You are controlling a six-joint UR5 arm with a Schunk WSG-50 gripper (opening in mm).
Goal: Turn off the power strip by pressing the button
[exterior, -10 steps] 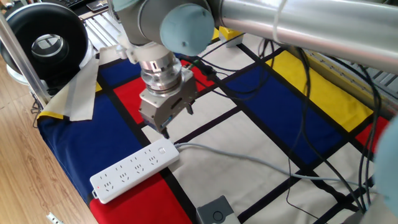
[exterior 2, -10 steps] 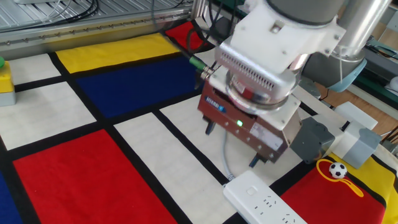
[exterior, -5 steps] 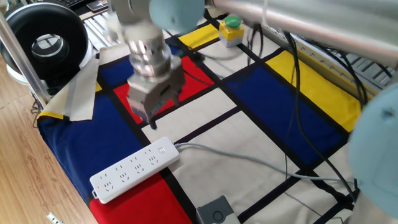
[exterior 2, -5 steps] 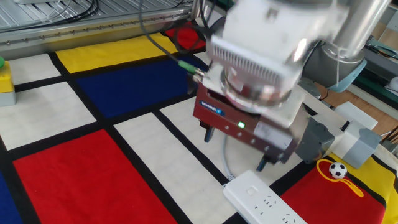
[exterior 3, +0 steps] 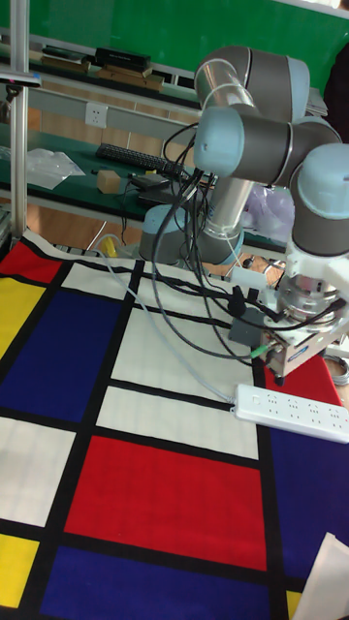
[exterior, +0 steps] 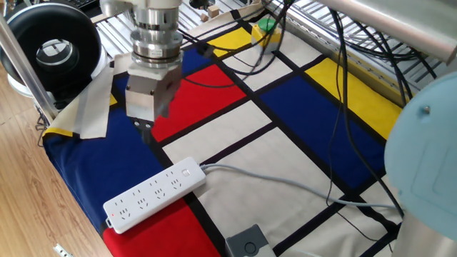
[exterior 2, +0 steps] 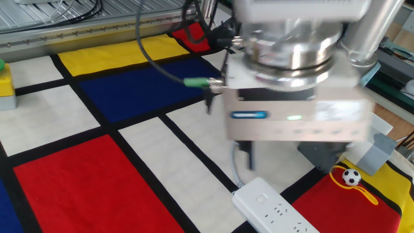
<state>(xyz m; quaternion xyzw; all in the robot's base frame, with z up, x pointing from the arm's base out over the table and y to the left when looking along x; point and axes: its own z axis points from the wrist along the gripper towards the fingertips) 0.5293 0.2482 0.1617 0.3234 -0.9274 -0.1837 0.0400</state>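
Gripper (exterior: 146, 130) above power strip (exterior: 153, 193)

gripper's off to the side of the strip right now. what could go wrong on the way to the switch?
1. The gripper hangs over the blue patch, away from the power strip; a badly aimed descent could hit sockets, not the button.
2. The button is flush, white like the body, beside the cord exit: easy to miss.
3. The strip lies loose on the cloth, so an off-centre push may slide it.
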